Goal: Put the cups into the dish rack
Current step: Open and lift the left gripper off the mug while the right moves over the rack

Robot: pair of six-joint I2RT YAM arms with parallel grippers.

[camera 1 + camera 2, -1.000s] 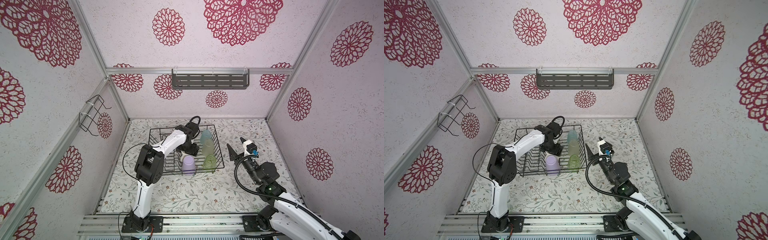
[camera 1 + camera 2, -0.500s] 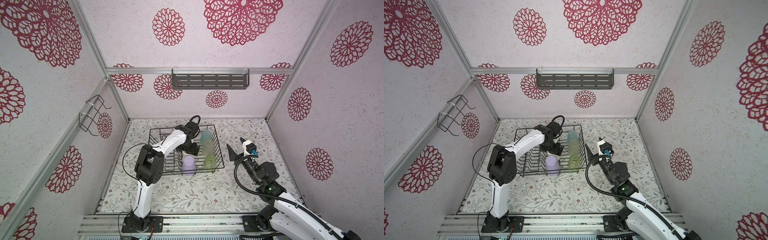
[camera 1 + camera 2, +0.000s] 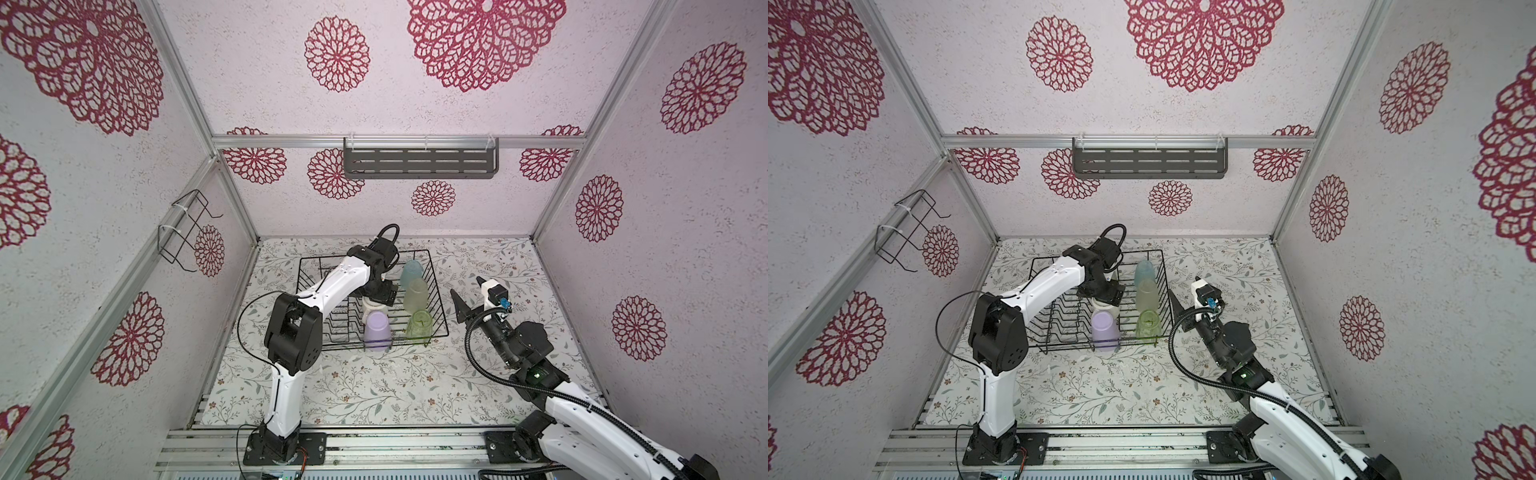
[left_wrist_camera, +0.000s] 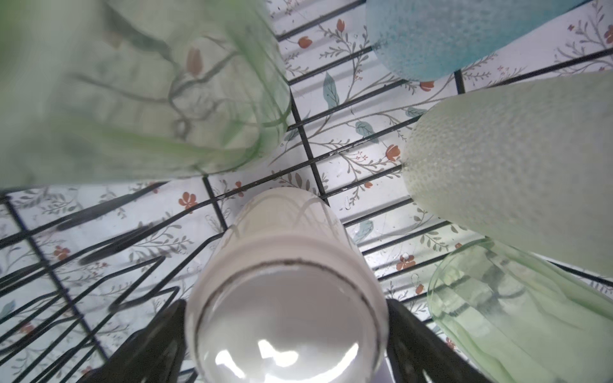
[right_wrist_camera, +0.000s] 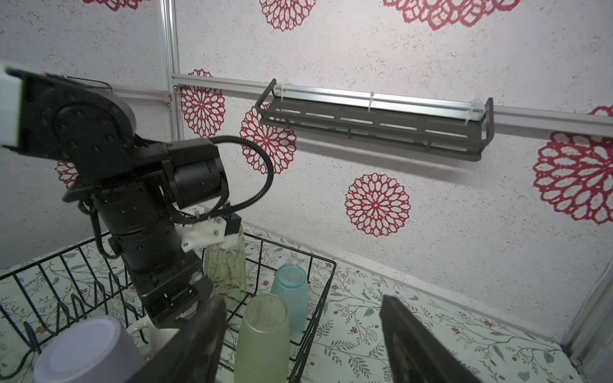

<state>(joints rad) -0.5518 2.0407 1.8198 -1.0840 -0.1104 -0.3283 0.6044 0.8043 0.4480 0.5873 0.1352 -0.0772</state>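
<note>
"Did anything shift in that last second?"

"Hardly. The left tool [image 4: 287,303] rose slightly, fingers spread either side of the upside-down cream mug [image 3: 374,308] in the dish rack [image 3: 299,270]. A little more of the mug showed beneath it."

"The rest?"

"Unmoved in the rack: lilac tumbler [image 3: 377,330], front clear-green glass [image 3: 419,325], rear clear-green glass [image 5: 225,265], frosted tumbler [image 3: 415,293], light-blue cup [image 3: 411,270]. The right tool [image 3: 468,293] stayed spread and empty over the table [image 3: 374,386], beside the rack."
</note>
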